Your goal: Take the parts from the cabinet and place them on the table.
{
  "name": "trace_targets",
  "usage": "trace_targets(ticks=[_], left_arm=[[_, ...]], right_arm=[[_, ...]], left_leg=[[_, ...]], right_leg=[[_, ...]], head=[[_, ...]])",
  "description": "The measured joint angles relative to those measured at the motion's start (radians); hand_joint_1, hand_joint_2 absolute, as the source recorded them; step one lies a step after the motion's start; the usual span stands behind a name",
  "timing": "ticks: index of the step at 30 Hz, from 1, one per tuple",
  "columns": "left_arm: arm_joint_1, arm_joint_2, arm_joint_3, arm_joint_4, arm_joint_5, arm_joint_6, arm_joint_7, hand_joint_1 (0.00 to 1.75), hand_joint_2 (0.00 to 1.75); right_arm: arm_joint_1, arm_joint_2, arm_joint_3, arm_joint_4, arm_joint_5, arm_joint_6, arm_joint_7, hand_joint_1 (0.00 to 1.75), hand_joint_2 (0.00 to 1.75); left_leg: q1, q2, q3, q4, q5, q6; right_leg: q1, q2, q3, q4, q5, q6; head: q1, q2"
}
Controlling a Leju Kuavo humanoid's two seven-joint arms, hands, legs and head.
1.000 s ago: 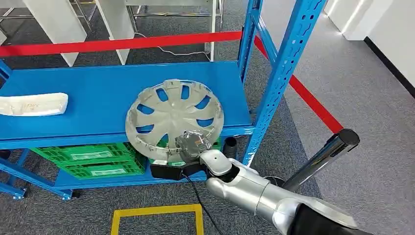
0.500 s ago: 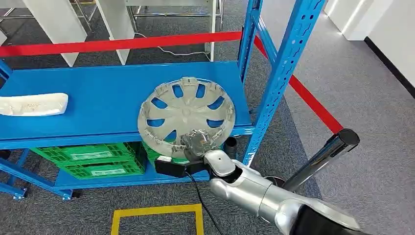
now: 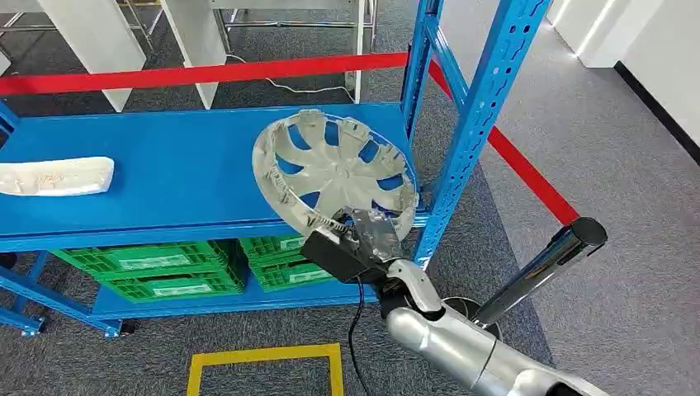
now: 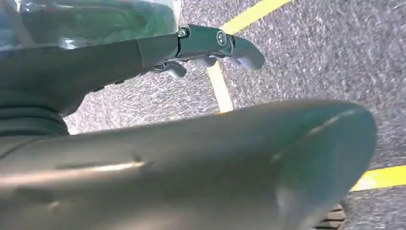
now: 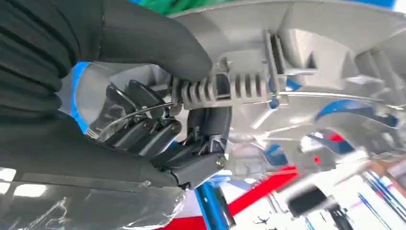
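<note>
Your right hand (image 3: 369,233) grips the silver hubcap (image 3: 334,169) by its near rim, at the front right corner of the blue shelf (image 3: 165,165). In the right wrist view the thumb (image 5: 153,43) presses on the ribbed inner edge of the hubcap (image 5: 306,62) while the darker fingers (image 5: 158,134) curl under it, so the rim is pinched between them. The hubcap is tilted, its far edge raised over the shelf and its hollow back side turned up and toward you; its near edge overhangs the shelf's front lip beside the blue upright post (image 3: 475,124).

Your left hand (image 4: 210,45) hangs over grey carpet with a yellow floor line (image 4: 225,91) beneath it; its fingers are apart and it holds nothing.

A white curved part (image 3: 54,176) lies at the left end of the same shelf, well apart from the hubcap. Green crates (image 3: 157,268) sit on the lower shelf. Red barrier tape (image 3: 206,73) runs behind the rack and down its right side to a chrome stanchion (image 3: 553,264) standing near your right arm.
</note>
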Motion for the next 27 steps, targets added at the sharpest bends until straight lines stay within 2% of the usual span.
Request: trace_targets(ticks=[4,11,19,27], left_arm=[[0.006,-0.006,0.0,0.0,0.016,0.016,-0.035,0.0,0.0],[0.009,-0.015,0.0,0.0,0.028,0.015,-0.055,0.0,0.0],[0.009,-0.023,-0.001,0.002,0.034,0.026,-0.082,0.0,0.0],[0.009,-0.023,-0.005,0.004,0.043,0.035,-0.096,0.0,0.0]], right_arm=[[0.066,-0.039,-0.067,-0.154,-0.063,-0.04,-0.046,1.75,1.75],[0.129,-0.089,-0.132,-0.35,-0.133,-0.015,-0.072,1.75,1.75],[0.159,-0.113,-0.147,-0.527,-0.384,0.041,-0.27,1.75,1.75],[0.16,-0.131,-0.146,-0.722,-0.614,0.148,-0.407,1.75,1.75]], left_leg=[[0.0,0.0,0.0,0.0,0.0,0.0],[0.0,0.0,0.0,0.0,0.0,0.0],[0.0,0.0,-0.001,0.0,0.0,0.0],[0.0,0.0,-0.001,0.0,0.0,0.0]], right_leg=[[0.0,0.0,0.0,0.0,0.0,0.0],[0.0,0.0,0.0,0.0,0.0,0.0],[0.0,0.0,-0.001,0.0,0.0,0.0],[0.0,0.0,0.0,0.0,0.0,0.0]], head=[[0.0,0.0],[0.0,0.0],[0.0,0.0],[0.0,0.0]])
